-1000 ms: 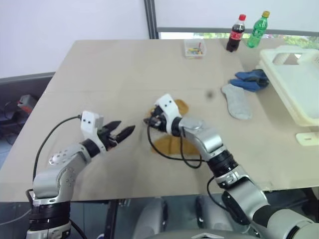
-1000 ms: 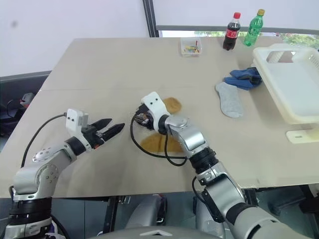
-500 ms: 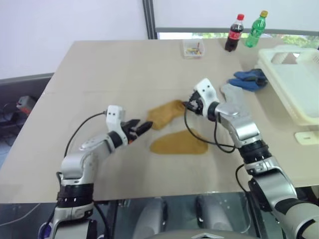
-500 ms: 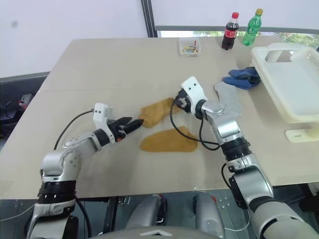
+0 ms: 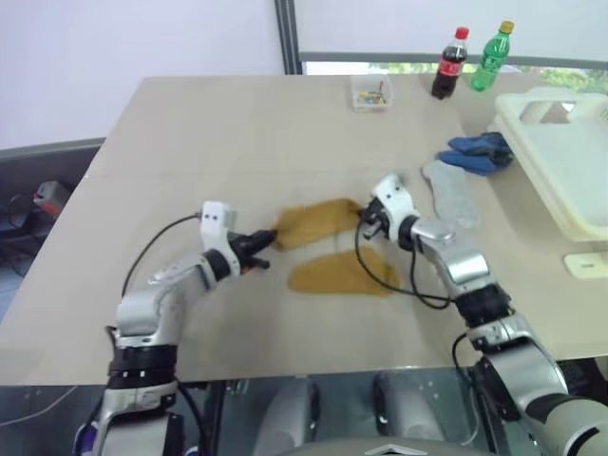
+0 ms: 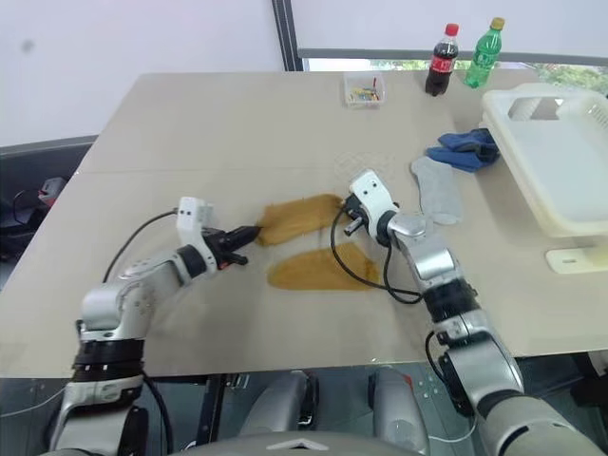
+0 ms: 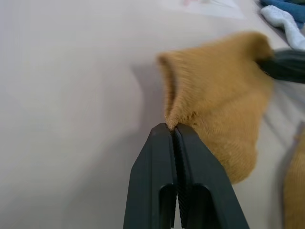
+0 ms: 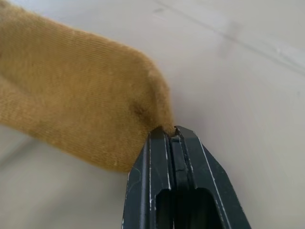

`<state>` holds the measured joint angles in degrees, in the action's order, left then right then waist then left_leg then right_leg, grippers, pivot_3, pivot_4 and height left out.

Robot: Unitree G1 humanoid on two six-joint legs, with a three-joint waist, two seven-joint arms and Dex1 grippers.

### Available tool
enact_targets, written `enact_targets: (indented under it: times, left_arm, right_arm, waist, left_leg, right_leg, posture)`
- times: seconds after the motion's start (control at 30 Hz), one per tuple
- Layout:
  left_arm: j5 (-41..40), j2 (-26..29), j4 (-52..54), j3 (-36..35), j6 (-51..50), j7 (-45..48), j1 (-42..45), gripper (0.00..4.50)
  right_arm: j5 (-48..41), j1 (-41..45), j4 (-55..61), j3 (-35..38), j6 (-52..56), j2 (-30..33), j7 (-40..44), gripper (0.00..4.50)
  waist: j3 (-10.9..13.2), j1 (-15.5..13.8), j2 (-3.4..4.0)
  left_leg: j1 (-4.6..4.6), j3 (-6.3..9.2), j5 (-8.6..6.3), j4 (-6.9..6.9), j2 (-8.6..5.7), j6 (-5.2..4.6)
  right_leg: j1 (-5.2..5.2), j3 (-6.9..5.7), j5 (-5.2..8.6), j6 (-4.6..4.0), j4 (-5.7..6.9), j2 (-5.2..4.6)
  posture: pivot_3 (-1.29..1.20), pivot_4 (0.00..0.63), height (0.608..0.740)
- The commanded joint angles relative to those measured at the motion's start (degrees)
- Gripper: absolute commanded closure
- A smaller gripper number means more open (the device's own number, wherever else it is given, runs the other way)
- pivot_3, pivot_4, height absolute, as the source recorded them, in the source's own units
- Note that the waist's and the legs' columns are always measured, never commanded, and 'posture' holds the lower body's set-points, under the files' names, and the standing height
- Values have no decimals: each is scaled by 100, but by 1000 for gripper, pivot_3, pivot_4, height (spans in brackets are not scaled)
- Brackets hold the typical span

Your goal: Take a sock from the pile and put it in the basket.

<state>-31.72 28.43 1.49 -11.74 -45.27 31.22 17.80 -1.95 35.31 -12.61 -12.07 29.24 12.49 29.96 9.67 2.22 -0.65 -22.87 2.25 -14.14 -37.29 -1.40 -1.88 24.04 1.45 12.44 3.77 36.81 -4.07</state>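
Head stereo pair sits high, looking forward and down across the whole bench (image 5: pixel 190 142); far edge, window, cola bottle (image 5: pixel 449 64) and green bottle (image 5: pixel 491 56) at the top. Both eyes share the same scene with a slight sideways offset; basket (image 6: pixel 560 161) is cut by the frame edge on the robot's right. Left wrist cam looks along the left tool (image 7: pixel 174 131), very close and low over the bench, onto one end of the mustard sock (image 7: pixel 224 109). Right wrist cam does likewise along the right tool (image 8: pixel 172 131) at the other end of that sock. Sock is common to all four views
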Motion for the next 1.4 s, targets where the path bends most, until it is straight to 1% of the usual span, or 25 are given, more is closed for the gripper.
enact_targets:
  times: [0.03,0.2,0.3,0.37,0.43,0.53,0.57,0.6,0.63,0.67,0.7,0.73,0.8,0.9,0.93,0.97,1.0,1.07,1.1,1.17,1.23,1.27,1.33,1.37,1.4]
  left_arm:
    - [-216,126,27,-240,-19,213,138,4463]
    - [-729,359,112,-562,-404,545,334,4463]
    - [-981,617,22,-912,-621,534,541,4500]
    - [-1054,891,-71,-1109,-746,561,637,4500]
    - [-989,1242,-158,-1179,-775,657,686,4500]
    - [-987,1764,-236,-1183,-945,822,908,4500]
    - [-978,1921,-228,-1137,-984,890,998,4500]
    - [-992,2086,-179,-1068,-1070,959,1124,4500]
    - [-1023,2226,-133,-993,-1211,1007,1258,4500]
    - [-1071,2387,4,-850,-1346,1138,1403,4500]
    - [-1143,2511,156,-714,-1487,1269,1540,4500]
    - [-1177,2605,295,-558,-1622,1335,1682,4500]
    - [-1160,2630,542,13,-2268,1119,2269,4500]
    - [-1265,2039,668,963,-3027,1047,3063,4500]
    - [-1135,1579,579,1290,-3165,813,3222,4500]
    - [-864,1138,399,1670,-3066,579,3272,4500]
    - [-667,852,264,1902,-2984,425,3295,4500]
    - [-50,-21,-469,2416,-2291,16,3249,4500]
    - [228,-325,-814,2594,-1965,-124,3236,4500]
    - [623,-701,-1314,2758,-1461,-263,3217,4500]
    - [719,-956,-1554,2608,-1231,-326,3200,3846]
    - [701,-1020,-1499,2466,-1140,-348,3173,3713]
    - [549,-1060,-1261,2065,-984,-330,3113,2854]
    - [466,-954,-1027,1900,-861,-175,3041,2516]
    - [418,-842,-813,1769,-726,-27,2957,2516]
  right_arm:
    - [45,-169,827,25,400,-16,-219,4500]
    - [1,-257,1138,66,458,-112,-314,4500]
    - [-9,-200,1199,174,354,-138,-420,3582]
    - [56,-198,1237,276,184,-144,-614,2717]
    - [29,-258,1390,332,41,-15,-533,2717]
    - [-420,-475,1896,596,111,229,-113,2717]
    - [-495,-576,2073,598,92,361,48,2199]
    - [-569,-723,2300,568,113,532,235,1863]
    - [-623,-861,2512,526,108,692,398,1390]
    - [-739,-1018,2766,505,161,845,574,858]
    - [-841,-1156,2988,511,222,964,682,224]
    - [-911,-1257,3146,525,270,1044,735,21]
    - [-1028,-1473,3487,569,355,1234,834,21]
    - [-1157,-1610,3823,744,560,1316,703,21]
    - [-1195,-1670,3946,802,637,1351,659,21]
    - [-1203,-1714,4048,858,720,1365,577,21]
    - [-1208,-1733,4116,887,789,1370,512,21]
    - [-1210,-1865,4353,958,953,1436,385,21]
    - [-1198,-1918,4454,973,1032,1466,324,21]
    - [-1211,-1991,4607,1002,1182,1482,205,21]
    - [-1225,-2062,4764,1024,1354,1491,78,0]
    - [-1238,-2086,4830,1038,1451,1481,7,0]
    - [-1308,-2084,4910,1065,1630,1440,-91,0]
    - [-1352,-2031,4917,1073,1726,1386,-153,0]
    - [-1388,-1957,4897,1075,1826,1326,-225,0]
  waist:
    - [0,-3,0]
    - [0,-4,-1]
    - [1,11,-1]
    - [2,13,-4]
    - [3,12,-3]
    - [9,-16,-10]
    - [11,-18,-13]
    - [18,-42,-22]
    - [22,-49,-29]
    - [30,-62,-38]
    - [33,-60,-41]
    - [34,-60,-42]
    - [38,-83,-45]
    - [40,-134,-46]
    - [40,-135,-46]
    - [38,-144,-44]
    - [38,-142,-44]
    - [39,-156,-46]
    - [41,-168,-49]
    - [44,-120,-54]
    - [46,-93,-55]
    - [45,-96,-54]
    - [45,-106,-54]
    - [45,-103,-54]
    - [45,-95,-54]
  left_leg:
    - [0,-1,0,-1,0,-1]
    - [1,3,0,-4,0,-1]
    - [1,2,1,-3,0,1]
    - [0,2,1,-3,0,1]
    - [1,1,1,-2,-1,1]
    - [0,3,1,0,-1,2]
    - [-3,7,1,0,-2,1]
    - [-4,9,1,0,-2,1]
    - [-6,13,0,-1,-3,0]
    - [-7,15,0,-1,-3,0]
    - [-8,16,0,-2,-3,-1]
    - [-7,14,0,-2,-3,-1]
    - [-7,13,0,-2,-3,-1]
    - [-4,15,-1,-10,-3,-3]
    - [0,14,-1,-12,-6,-4]
    - [4,14,-1,-13,-6,-4]
    - [10,15,-1,-15,-7,-5]
    - [5,14,0,-17,-9,-3]
    - [4,15,1,-17,-11,-2]
    - [-5,13,5,-20,-24,4]
    - [-10,-6,13,-17,-19,17]
    - [-9,-10,13,-14,-5,17]
    - [-9,-9,11,-13,0,14]
    - [-10,-9,4,-13,2,2]
    - [-10,-10,2,-14,2,-1]
  right_leg:
    - [0,0,0,0,0,-1]
    - [-1,-3,0,0,3,1]
    - [0,-2,0,0,2,2]
    - [0,-3,0,0,1,2]
    - [0,-2,0,0,2,3]
    - [0,-5,0,1,-2,3]
    - [-1,-10,0,1,-4,2]
    - [-2,-12,0,1,-4,2]
    - [-3,-17,1,1,-5,1]
    - [-4,-19,1,1,-8,1]
    - [-5,-20,1,1,-8,1]
    - [-6,-20,1,2,-8,1]
    - [-6,-18,1,2,-8,1]
    - [-11,-21,1,3,-2,4]
    - [-16,-20,2,4,0,4]
    - [-22,-20,2,4,0,4]
    - [-27,-20,2,5,1,4]
    - [-27,-20,2,5,1,5]
    - [-27,-19,2,4,1,4]
    - [-19,-18,1,4,-1,4]
    - [1,2,1,3,2,8]
    - [5,4,2,2,3,10]
    - [5,4,2,2,2,10]
    - [5,4,2,2,2,9]
    - [4,5,1,2,2,8]
  posture:
    - [0,150,740]
    - [0,150,740]
    - [0,150,740]
    - [0,150,740]
    - [0,150,740]
    - [0,150,740]
    - [0,150,740]
    - [0,150,740]
    - [0,150,740]
    - [0,150,740]
    - [0,150,740]
    - [0,150,740]
    - [0,150,740]
    - [0,150,740]
    - [0,150,740]
    - [0,150,740]
    - [0,150,740]
    - [0,150,740]
    - [0,150,740]
    - [0,150,740]
    - [0,150,740]
    - [0,150,740]
    - [0,150,740]
    - [0,150,740]
    - [0,150,740]
